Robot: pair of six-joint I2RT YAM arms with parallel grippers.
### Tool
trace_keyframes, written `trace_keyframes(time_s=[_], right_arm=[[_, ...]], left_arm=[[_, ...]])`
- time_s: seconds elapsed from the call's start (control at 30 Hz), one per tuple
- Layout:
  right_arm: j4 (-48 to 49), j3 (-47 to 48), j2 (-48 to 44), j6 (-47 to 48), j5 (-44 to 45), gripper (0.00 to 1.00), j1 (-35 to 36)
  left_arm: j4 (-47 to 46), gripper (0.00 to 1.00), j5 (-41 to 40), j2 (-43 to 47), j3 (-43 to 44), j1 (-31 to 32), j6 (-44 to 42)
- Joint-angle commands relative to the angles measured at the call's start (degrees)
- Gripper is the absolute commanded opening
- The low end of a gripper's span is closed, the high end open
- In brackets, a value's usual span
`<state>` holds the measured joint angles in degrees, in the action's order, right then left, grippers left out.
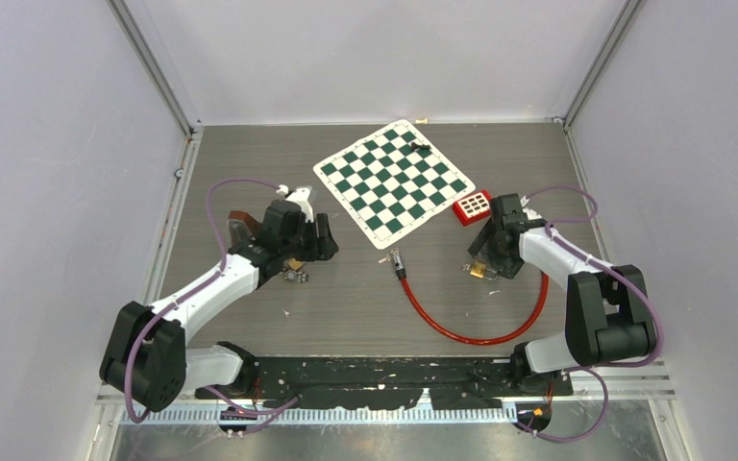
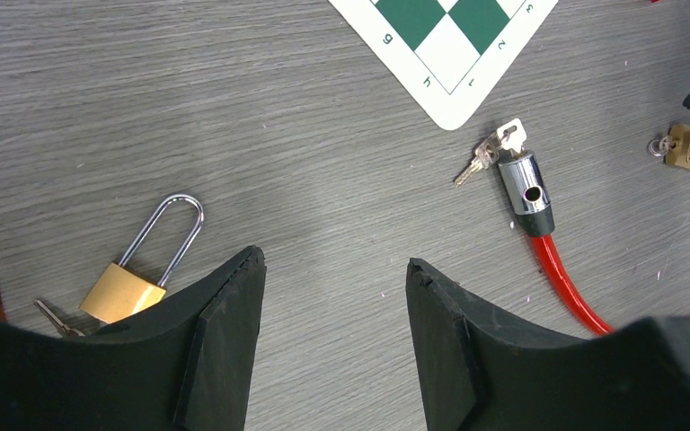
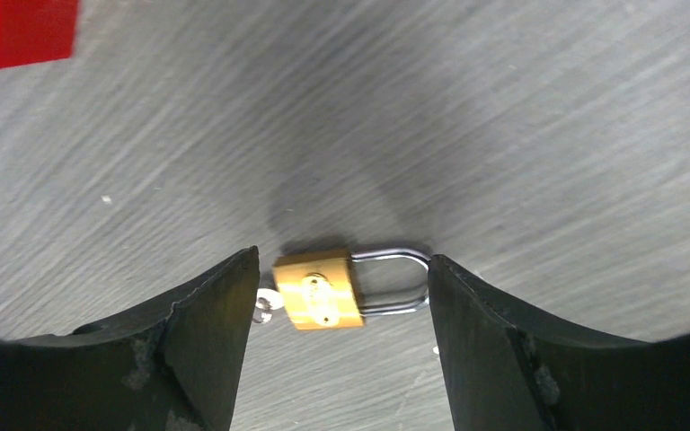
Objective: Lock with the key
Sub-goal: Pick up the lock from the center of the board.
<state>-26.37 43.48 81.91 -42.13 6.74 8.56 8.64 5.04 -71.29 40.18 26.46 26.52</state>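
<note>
A small brass padlock lies on the table between my right gripper's open fingers, its shackle pointing right and a key at its left end. In the top view this padlock sits just under the right gripper. My left gripper is open and empty above bare table. A long-shackle brass padlock with a key lies beside its left finger. A red cable lock lies between the arms, with its chrome head and keys.
A green-and-white chessboard lies at the back centre with a small dark piece on it. A red box sits by its right corner. A brown object lies behind the left gripper.
</note>
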Motion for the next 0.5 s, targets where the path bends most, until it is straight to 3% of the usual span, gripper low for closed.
trace_keyframes(time_s=[0.0, 0.1, 0.23, 0.47], right_arm=[[8.27, 1.94, 2.02, 4.59, -10.58, 0.69, 0.19], [6.82, 4.57, 3.33, 6.95, -9.29, 0.68, 0.19], [1.01, 7.29, 2.06, 6.64, 0.16, 0.68, 0.19], [-1.72, 6.01, -1.61, 12.08, -4.15, 0.66, 0.30]], left_arm=[[-0.77, 0.58, -0.65, 0.26, 2.45, -0.18, -1.05], [-0.73, 0.58, -0.54, 0.20, 2.54, -0.27, -1.04], [-0.73, 0.58, -0.63, 0.56, 2.39, -0.34, -1.04], [-0.87, 0.58, -0.67, 0.79, 2.00, -0.33, -0.88]])
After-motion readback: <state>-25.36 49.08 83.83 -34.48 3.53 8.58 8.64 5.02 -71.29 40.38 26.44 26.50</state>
